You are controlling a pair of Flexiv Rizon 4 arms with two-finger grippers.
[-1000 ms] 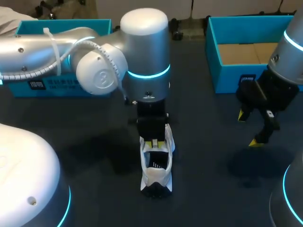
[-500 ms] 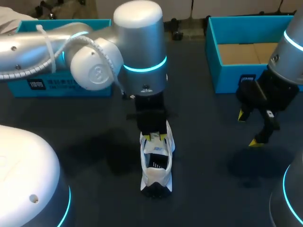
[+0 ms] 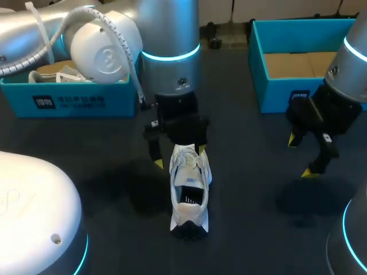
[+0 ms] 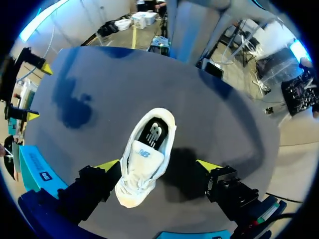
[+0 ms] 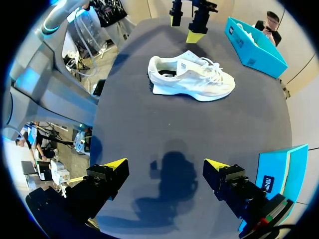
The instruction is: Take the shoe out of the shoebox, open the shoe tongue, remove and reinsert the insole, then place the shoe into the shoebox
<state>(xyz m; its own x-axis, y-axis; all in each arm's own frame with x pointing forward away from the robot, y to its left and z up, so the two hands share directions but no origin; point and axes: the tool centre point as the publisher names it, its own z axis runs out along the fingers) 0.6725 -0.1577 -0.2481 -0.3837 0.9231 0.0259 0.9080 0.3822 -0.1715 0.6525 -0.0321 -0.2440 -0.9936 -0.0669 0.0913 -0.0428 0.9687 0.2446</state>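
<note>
The left arm has pulled back toward the table's far edge and risen, so more of the left box [image 3: 74,103] is uncovered. Its fingers, which stood close together at the shoe's opening, are now spread. The shoe [image 3: 188,192] has stayed where it was, and the right arm has not shifted.

The left gripper [image 3: 179,157] hangs over the laced front of the shoe with its fingers wide apart and nothing held. In the left wrist view the left gripper [image 4: 158,167] straddles the toe end of the shoe [image 4: 147,159]: one yellow tip is just beside the shoe's side, the other is apart from it.

The white shoe stands upright on its sole near the middle of the table [image 3: 258,217], outside both boxes. Its toe points to the far edge and its dark heel to the near edge. The tongue lies over the opening, and the dark insole shows inside.

The right gripper [image 3: 302,156] hovers above the table's right side, well apart from the shoe, with its fingers wide apart and nothing between them. From the right wrist view the right gripper [image 5: 165,165] looks across bare table at the shoe [image 5: 192,77], seen side-on.

The left box sits at the far left corner with something pale inside. The right box [image 3: 256,63] sits at the far right corner, showing its brown floor.
</note>
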